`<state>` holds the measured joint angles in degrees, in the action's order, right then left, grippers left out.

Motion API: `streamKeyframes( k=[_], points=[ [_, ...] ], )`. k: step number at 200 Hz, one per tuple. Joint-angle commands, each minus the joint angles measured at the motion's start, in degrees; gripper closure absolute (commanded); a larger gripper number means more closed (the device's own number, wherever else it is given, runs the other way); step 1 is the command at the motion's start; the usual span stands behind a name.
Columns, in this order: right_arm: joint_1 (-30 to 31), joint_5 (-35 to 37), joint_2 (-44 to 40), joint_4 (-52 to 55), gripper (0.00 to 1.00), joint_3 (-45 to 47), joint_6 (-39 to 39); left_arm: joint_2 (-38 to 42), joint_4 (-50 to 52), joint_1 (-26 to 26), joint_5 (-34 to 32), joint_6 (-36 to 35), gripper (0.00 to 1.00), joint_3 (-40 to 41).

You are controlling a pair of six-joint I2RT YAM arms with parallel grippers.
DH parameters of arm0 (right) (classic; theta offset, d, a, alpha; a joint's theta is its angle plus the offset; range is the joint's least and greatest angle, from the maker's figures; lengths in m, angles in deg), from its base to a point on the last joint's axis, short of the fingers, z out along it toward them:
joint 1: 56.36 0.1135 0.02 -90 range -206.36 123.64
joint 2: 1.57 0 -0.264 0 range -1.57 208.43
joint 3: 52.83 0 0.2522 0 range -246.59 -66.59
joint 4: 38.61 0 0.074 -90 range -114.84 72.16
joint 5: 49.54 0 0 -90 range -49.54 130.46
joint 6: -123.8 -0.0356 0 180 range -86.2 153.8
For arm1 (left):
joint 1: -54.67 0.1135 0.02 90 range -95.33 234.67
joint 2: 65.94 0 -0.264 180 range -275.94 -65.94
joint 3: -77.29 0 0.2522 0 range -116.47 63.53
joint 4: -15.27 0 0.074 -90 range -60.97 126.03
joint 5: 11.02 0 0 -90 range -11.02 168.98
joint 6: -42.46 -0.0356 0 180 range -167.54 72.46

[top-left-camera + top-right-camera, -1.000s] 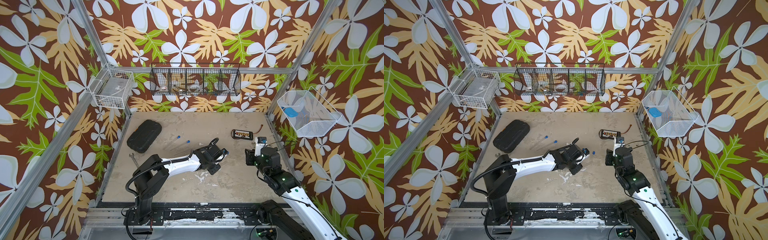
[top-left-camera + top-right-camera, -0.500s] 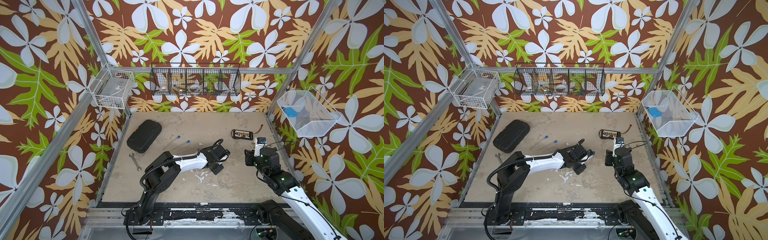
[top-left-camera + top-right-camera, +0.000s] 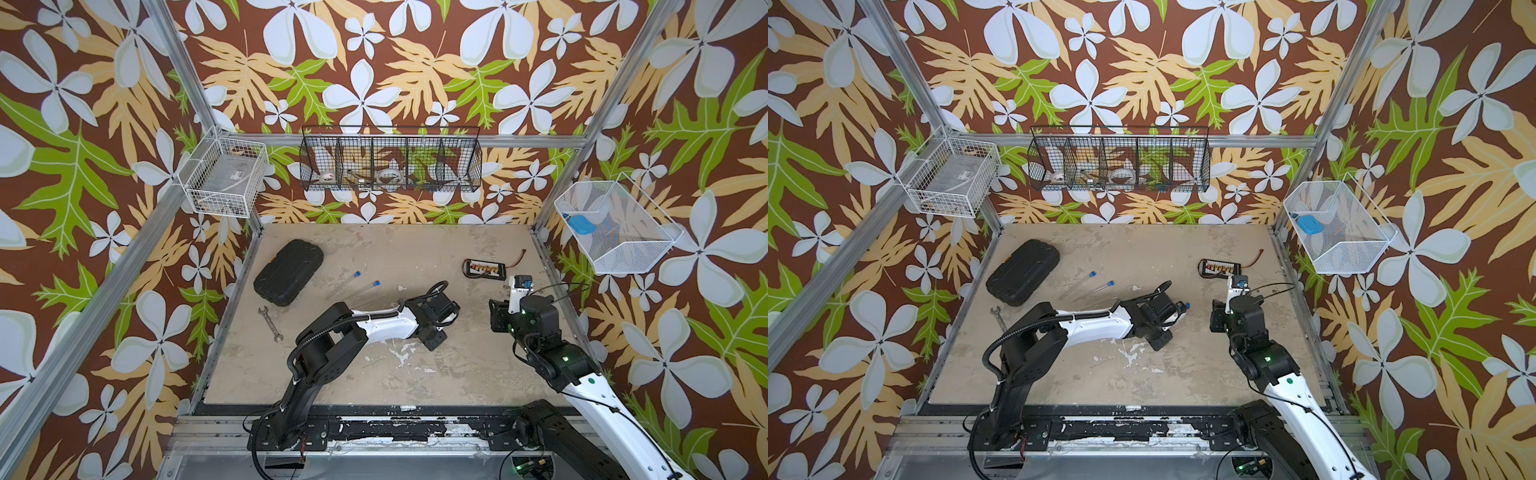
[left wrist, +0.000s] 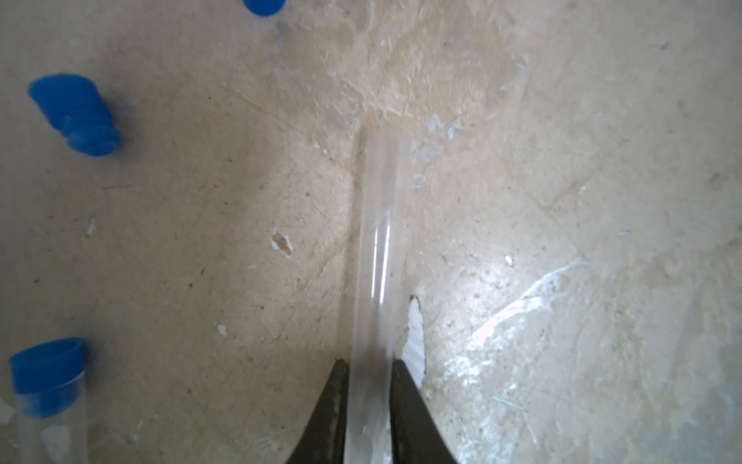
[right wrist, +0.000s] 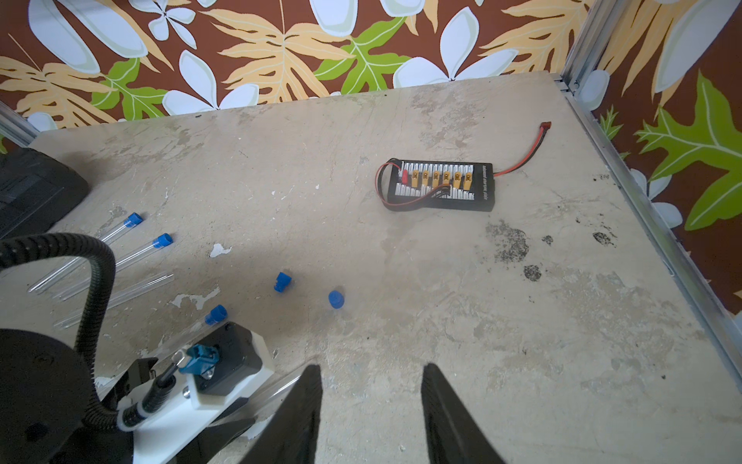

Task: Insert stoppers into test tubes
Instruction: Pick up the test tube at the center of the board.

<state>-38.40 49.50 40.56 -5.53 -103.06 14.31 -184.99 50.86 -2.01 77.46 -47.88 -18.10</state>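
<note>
My left gripper (image 4: 369, 363) is shut on a clear test tube (image 4: 379, 241); the tube's open end points away from the jaws, just above the table. Two loose blue stoppers (image 4: 76, 114) (image 5: 335, 299) lie on the table beside it. Another tube with a stopper in it (image 4: 46, 377) lies close by. Two more stoppered tubes (image 3: 356, 274) (image 3: 376, 283) lie near the black case, and an unstoppered tube (image 5: 120, 289) lies between them and the arm. My right gripper (image 5: 373, 371) hovers open and empty, right of the left gripper, facing the back of the table.
A black case (image 3: 289, 272) and a grey wrench (image 3: 270, 324) lie at the left of the table. A black connector board with red wires (image 3: 486, 268) lies at the back right. Wire baskets hang on the walls, the right one (image 3: 615, 249) holding a light-blue object.
My left gripper has closed on the clear tube, and it has moved down towards the table. The right arm has not moved.
</note>
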Motion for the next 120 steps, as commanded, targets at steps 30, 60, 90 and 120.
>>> streamKeyframes(
  k=[30, 60, 90, 120],
  points=[
    [0.0, -0.1, -0.8, -1.0, 0.53, 0.7, -1.7, 0.9, 0.7, -0.1, -2.2, -1.5, 0.87, 0.7],
    [0.1, -0.6, -1.4, -1.3, 0.53, 0.8, -3.0, 4.1, -2.2, -0.1, -2.3, -2.8, 0.9, 3.4],
    [0.1, -0.8, -0.9, -0.9, 0.53, 0.1, -3.4, 10.7, -8.3, -0.1, -1.2, -4.5, 0.92, 9.6],
    [0.0, -3.2, 0.7, -0.1, 0.49, -2.8, -3.3, 21.0, -18.7, -0.1, 2.5, -7.2, 0.95, 20.7]
  ],
)
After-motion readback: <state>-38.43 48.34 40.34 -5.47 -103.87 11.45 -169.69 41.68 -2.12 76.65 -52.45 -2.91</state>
